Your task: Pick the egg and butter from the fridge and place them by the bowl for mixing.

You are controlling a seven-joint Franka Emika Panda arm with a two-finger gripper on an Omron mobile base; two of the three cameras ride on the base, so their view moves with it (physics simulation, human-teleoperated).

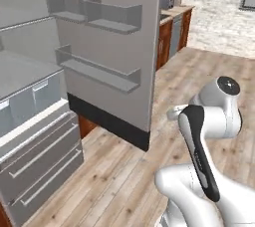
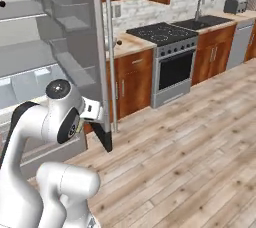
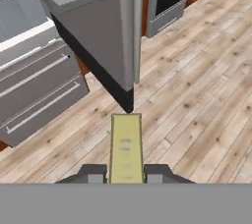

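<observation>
A pale-yellow stick of butter (image 3: 126, 144) stands between the two dark fingertips of my gripper (image 3: 126, 174), which is shut on it above the wood floor. The hand sits just outside the open fridge (image 1: 30, 71), near the lower corner of its swung-out door (image 3: 110, 31). The fridge's pale grey shelves (image 2: 30, 54) and translucent drawer (image 1: 30, 99) show to the left. The egg and the bowl are out of view.
The open fridge door (image 1: 109, 47) with its shelf bins juts into the room beside the arm. Grey freezer drawers (image 1: 40, 161) lie below the fridge. A stove (image 2: 165, 34), a sink counter (image 2: 205, 22) and brown wooden cabinets (image 2: 132, 79) line the wall. Wood floor (image 2: 190, 142) spreads to the right.
</observation>
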